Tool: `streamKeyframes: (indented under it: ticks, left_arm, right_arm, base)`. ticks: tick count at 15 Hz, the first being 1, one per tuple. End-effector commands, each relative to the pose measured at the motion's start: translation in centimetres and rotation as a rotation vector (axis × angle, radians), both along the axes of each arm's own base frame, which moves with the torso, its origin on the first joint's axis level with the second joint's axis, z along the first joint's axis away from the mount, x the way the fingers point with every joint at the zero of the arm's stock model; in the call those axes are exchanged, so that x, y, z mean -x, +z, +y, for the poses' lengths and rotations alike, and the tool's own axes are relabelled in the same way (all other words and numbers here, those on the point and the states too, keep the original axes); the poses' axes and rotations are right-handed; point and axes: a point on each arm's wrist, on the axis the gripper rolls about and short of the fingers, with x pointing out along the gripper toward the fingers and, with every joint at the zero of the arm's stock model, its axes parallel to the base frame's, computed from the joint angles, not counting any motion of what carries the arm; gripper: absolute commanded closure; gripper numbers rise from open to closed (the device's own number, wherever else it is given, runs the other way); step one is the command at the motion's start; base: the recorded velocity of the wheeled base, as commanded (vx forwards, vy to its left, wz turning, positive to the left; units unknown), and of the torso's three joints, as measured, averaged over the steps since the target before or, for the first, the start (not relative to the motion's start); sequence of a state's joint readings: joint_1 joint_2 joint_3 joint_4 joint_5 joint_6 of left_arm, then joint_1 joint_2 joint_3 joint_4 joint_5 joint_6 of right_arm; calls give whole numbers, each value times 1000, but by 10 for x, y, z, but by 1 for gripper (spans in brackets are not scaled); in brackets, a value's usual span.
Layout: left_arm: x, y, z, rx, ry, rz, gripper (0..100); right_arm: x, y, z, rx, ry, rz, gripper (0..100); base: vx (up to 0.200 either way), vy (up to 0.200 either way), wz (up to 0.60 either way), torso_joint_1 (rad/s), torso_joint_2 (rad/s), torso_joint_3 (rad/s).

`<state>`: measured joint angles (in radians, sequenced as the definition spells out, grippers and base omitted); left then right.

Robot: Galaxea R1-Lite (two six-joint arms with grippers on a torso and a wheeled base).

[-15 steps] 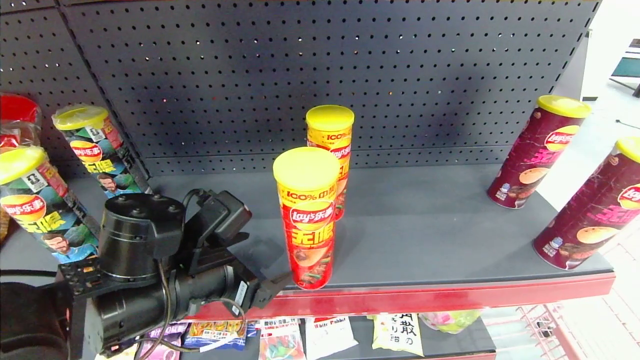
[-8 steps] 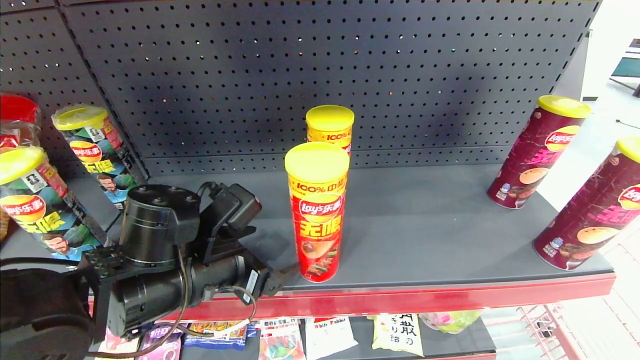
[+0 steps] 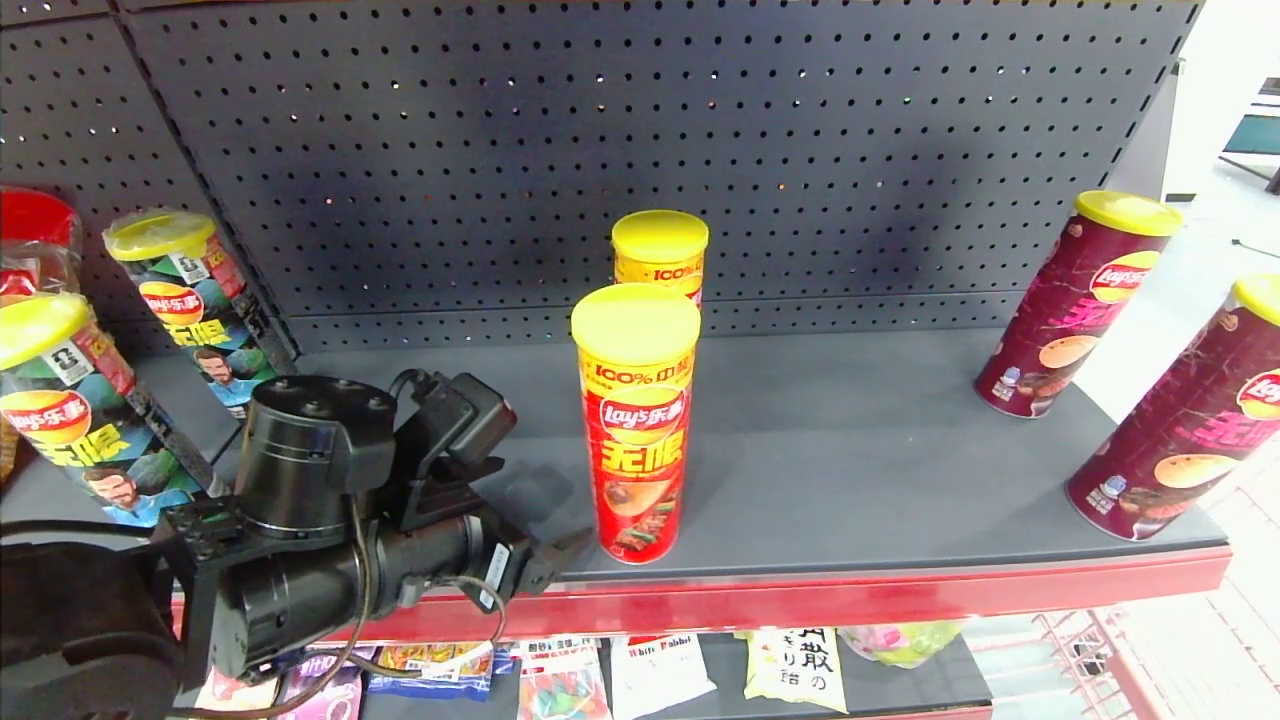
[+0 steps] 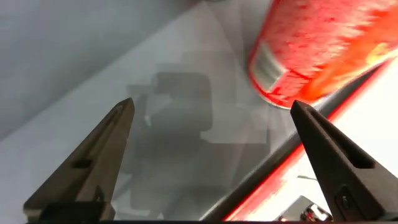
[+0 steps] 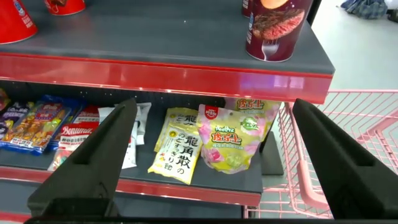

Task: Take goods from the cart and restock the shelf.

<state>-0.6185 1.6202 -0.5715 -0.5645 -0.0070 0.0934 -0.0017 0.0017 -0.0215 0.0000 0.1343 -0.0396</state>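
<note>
Right wrist view: pink cart [image 5: 367, 93]

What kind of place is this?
Most likely a shop aisle, perhaps a mock one. A shelf with a pegboard back carries rows of chip cans, snack bags lie one level down, and a pink cart stands nearby.
</note>
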Motion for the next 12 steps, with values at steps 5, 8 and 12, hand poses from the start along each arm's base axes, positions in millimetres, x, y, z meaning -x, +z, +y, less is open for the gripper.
streamKeyframes:
  ticks: [5,8,12]
  left_arm:
    - [-7,3,-5,13,1,-18,0]
    - [-11,3,-7,15,2,-19,0]
    - [-13,3,-8,19,2,-24,0]
  right_arm:
    - [0,0,0,0,1,0,0]
    - [0,0,0,2,1,0,0]
    - [0,0,0,2,1,0,0]
  base:
    - [0,0,0,0,0,0]
    - [0,0,0,0,0,0]
    - [0,0,0,0,0,0]
